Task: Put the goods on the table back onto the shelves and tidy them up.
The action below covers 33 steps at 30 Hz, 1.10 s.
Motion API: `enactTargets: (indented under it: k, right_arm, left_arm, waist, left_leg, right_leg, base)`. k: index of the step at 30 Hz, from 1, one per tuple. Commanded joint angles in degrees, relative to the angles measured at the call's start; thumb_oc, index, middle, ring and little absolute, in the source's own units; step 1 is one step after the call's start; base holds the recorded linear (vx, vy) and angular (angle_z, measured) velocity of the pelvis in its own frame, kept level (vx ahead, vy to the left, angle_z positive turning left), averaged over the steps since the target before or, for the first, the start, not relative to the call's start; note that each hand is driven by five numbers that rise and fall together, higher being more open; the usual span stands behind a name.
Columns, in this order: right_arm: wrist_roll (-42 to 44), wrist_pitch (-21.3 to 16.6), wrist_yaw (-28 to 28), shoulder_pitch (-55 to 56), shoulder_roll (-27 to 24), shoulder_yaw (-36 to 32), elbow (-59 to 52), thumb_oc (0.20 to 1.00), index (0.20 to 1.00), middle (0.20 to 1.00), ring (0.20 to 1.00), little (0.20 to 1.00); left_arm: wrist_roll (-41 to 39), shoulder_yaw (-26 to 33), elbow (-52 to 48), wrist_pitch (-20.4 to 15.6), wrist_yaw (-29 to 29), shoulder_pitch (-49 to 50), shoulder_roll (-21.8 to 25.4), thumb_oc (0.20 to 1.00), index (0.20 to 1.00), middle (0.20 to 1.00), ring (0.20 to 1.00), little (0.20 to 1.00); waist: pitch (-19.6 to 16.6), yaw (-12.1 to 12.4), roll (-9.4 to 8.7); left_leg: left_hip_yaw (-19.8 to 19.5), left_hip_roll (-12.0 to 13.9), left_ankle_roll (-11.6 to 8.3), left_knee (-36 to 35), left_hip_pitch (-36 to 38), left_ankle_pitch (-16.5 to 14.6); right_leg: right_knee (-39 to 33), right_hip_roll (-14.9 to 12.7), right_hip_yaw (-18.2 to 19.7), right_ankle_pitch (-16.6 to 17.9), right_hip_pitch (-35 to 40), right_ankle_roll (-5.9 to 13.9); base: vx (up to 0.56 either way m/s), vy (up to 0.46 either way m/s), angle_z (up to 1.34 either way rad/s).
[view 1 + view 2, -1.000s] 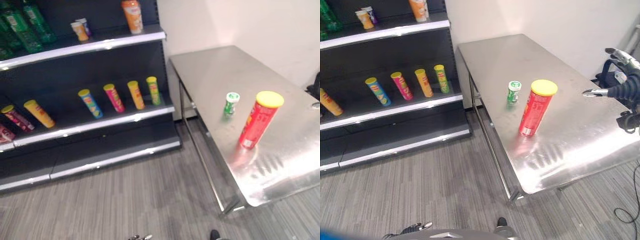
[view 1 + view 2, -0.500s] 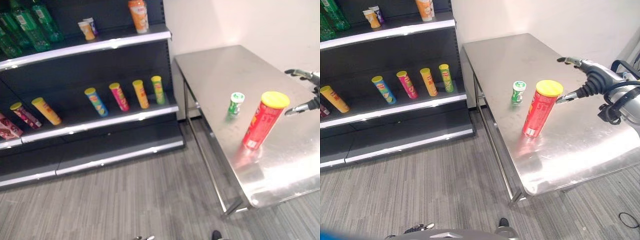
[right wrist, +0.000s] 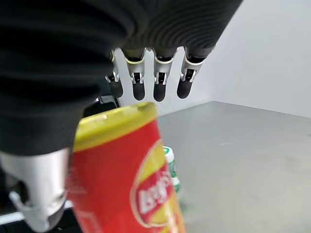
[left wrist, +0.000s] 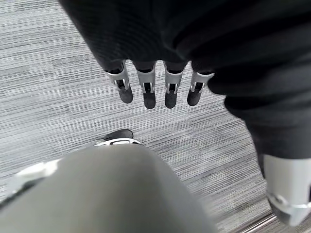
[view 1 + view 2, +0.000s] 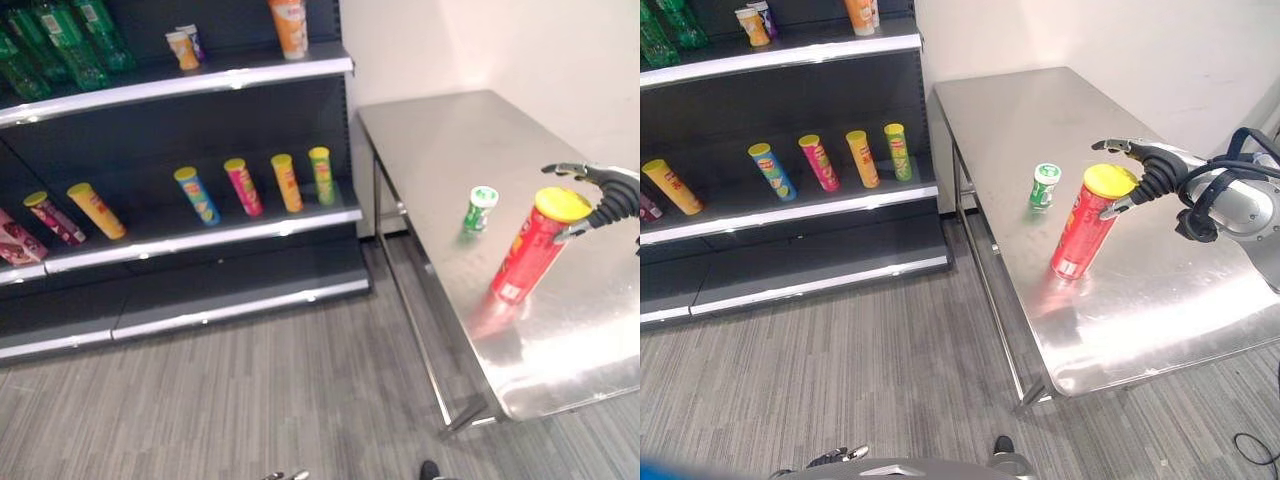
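Note:
A tall red chip can with a yellow lid stands on the steel table. A small green bottle with a white cap stands just to its left and a little farther back. My right hand reaches in from the right at the can's lid, fingers straight and spread, thumb on the near side. In the right wrist view the can sits between the fingers and thumb, not clasped. My left hand hangs over the floor with straight fingers, holding nothing.
The dark shelf unit stands left of the table. Its middle shelf holds several standing chip cans. The top shelf carries green bottles, small cups and an orange can. Grey floor lies between shelf and table.
My right hand has moved left across the table and now brackets the top of the red can. The camera has shifted slightly, sliding the scene right.

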Motion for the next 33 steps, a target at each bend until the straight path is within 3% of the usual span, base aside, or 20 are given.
enactTargets:
  k: [1, 16, 24, 26, 27, 33]
  right_arm:
    - [-0.85, -0.09, -1.5, -4.36, 2.04, 3.47, 2.54, 1.0, 1.0, 1.0, 1.0, 1.0]
    - [0.27, 0.42, 0.25, -5.79, 4.39, 7.08, 4.75, 1.0, 1.0, 1.0, 1.0, 1.0]
    - [1.52, 1.06, 4.68, -6.88, 3.83, 11.78, 2.84, 1.0, 1.0, 1.0, 1.0, 1.0]
    - [0.96, 0.99, 5.14, -7.5, 3.49, 13.31, 2.6, 0.385, 0.385, 0.385, 0.385, 0.385]
    - [0.47, 0.91, 4.94, -7.82, 3.54, 13.73, 2.53, 0.2, 0.2, 0.2, 0.2, 0.2]
    - [-1.21, 0.55, 4.0, -6.54, 2.47, 12.19, 0.94, 0.2, 0.2, 0.2, 0.2, 0.2]
  left_arm:
    - [1.09, -2.67, 2.19, -1.77, 0.25, -2.62, 3.44, 1.0, 1.0, 1.0, 1.0, 1.0]
    - [1.12, -2.88, 2.3, -1.83, -0.03, -2.52, 3.75, 1.0, 1.0, 1.0, 1.0, 1.0]
    - [1.54, -3.31, 1.96, -2.05, -0.67, -2.71, 3.76, 1.0, 1.0, 1.0, 1.0, 1.0]
    - [1.66, -3.55, 1.79, -2.03, -0.82, -2.72, 3.7, 1.0, 1.0, 1.0, 1.0, 1.0]
    - [1.61, -3.48, 1.79, -2.03, -0.82, -2.84, 3.64, 1.0, 1.0, 1.0, 1.0, 1.0]
    - [1.38, -3.19, 1.78, -1.94, -0.69, -3.04, 3.47, 1.0, 1.0, 1.0, 1.0, 1.0]
  waist:
    - [-1.78, 1.16, -4.84]
    - [-1.48, 1.84, -5.05]
    - [-1.54, 2.12, -5.38]
    - [-1.59, 2.14, -5.49]
    - [-1.59, 2.02, -5.49]
    - [-1.55, 1.73, -5.57]
  left_leg:
    - [3.89, -0.41, -2.5, 0.6, -2.29, 2.48]
    - [3.38, -0.16, -2.76, 0.6, -2.22, 2.6]
    - [3.3, -0.12, -2.9, 0.6, -2.11, 2.59]
    - [3.29, -0.07, -2.92, 0.6, -2.09, 2.61]
    - [3.3, -0.03, -2.95, 0.6, -2.05, 2.61]
    - [3.23, 0.06, -2.94, 0.6, -1.94, 2.54]
  right_leg:
    - [1.23, 1.39, -1.35, -7.86, 4.67, 1.35]
    - [1.06, 1.51, -1.83, -8.02, 5.05, 1.14]
    - [1.02, 1.64, -2.02, -8.16, 5.2, 1.09]
    - [1.0, 1.66, -2.07, -8.22, 5.29, 1.09]
    - [1.02, 1.65, -2.0, -8.19, 5.29, 1.11]
    - [1.0, 1.69, -2.03, -8.23, 5.39, 1.09]
  base:
    - [0.0, 0.0, 0.0]
    - [0.0, -0.006, 0.03]
    - [0.0, 0.0, 0.0]
    - [0.0, 0.0, 0.0]
    - [0.0, 0.0, 0.0]
    - [0.0, 0.0, 0.0]
